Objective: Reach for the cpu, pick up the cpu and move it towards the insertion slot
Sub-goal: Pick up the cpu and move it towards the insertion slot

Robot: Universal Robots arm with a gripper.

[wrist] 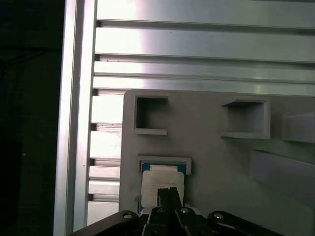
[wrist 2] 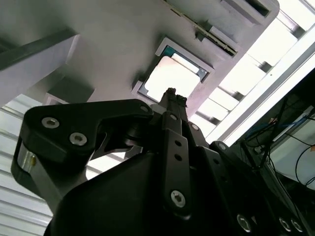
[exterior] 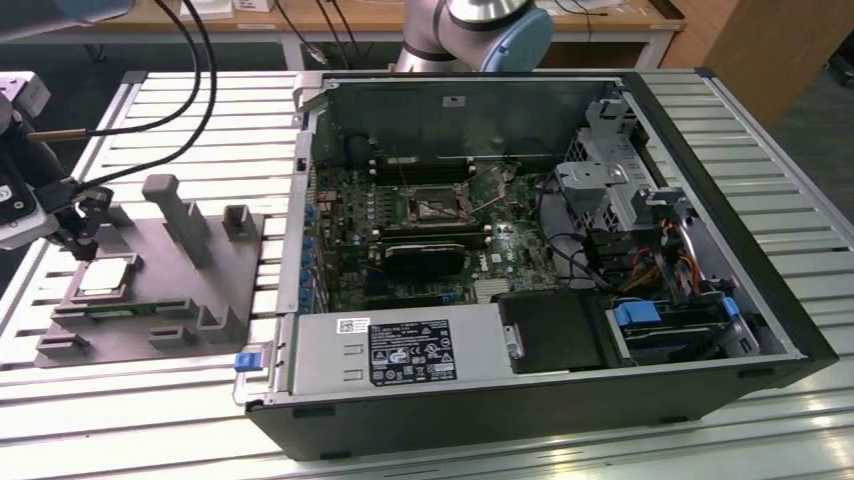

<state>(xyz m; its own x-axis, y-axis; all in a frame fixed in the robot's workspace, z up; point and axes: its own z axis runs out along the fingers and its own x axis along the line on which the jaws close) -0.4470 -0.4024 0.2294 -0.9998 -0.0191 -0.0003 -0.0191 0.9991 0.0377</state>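
Cpu (exterior: 107,278) lies flat in its square recess on the grey moulded fixture (exterior: 200,295), at the exterior view's left, and your gripper (exterior: 83,240) hangs right over it. In both wrist views you see the 2 fingertips (wrist: 163,199) pressed together into 1 narrow point with nothing between them. The tip sits over the chip's pale top near 1 edge, but I cannot tell whether it touches the metal. Beyond the fixture, the slatted aluminium table (exterior: 200,110) carries the open computer case (exterior: 761,300). Inside, on the green board, the insertion slot (exterior: 435,208) shows as a dark square in a shiny bracket, well apart from the cpu. Farthest back, the arm's base (exterior: 474,30) stands behind the case.
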